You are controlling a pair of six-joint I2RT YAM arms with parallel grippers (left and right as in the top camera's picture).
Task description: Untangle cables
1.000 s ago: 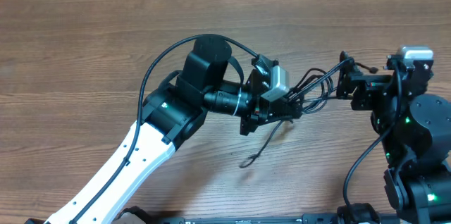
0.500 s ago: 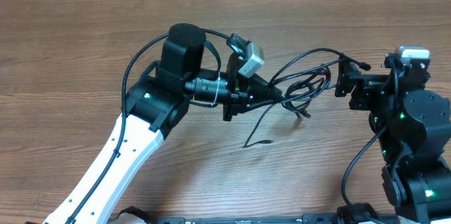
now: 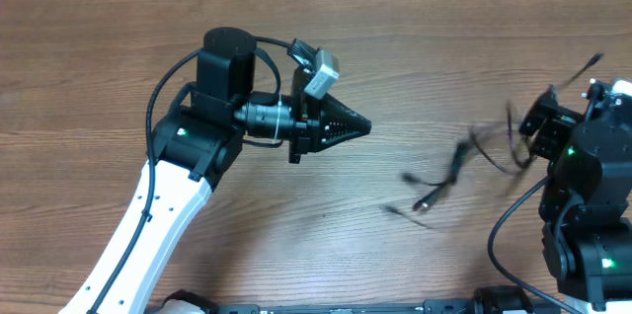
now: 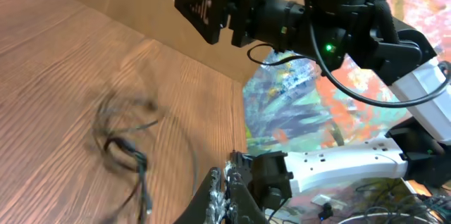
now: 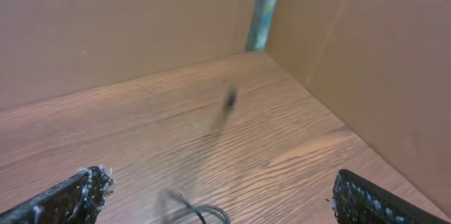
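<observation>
The cables (image 3: 456, 168) are a motion-blurred bunch of thin black cords in the air above the table at the right, with a metal-tipped plug end (image 3: 423, 205) trailing to the lower left. My left gripper (image 3: 363, 126) is shut and empty, well left of the bunch. In the left wrist view its jaws (image 4: 227, 192) are pressed together and the blurred cables (image 4: 127, 150) are ahead above the wood. My right gripper (image 3: 533, 128) is at the bunch's right end. In the right wrist view its fingers (image 5: 218, 178) are spread wide, with a blurred cable loop (image 5: 201, 213) low between them.
The wooden table (image 3: 118, 57) stretches to the left and back. Cardboard walls (image 5: 352, 55) stand behind it, meeting at a corner. The right arm's base (image 3: 592, 235) fills the right edge and the left arm (image 3: 168, 215) crosses the lower left.
My left gripper has let go of the cables and pulled back left. The right arm has drawn back right, and the cable bunch has swung right and down with it.
</observation>
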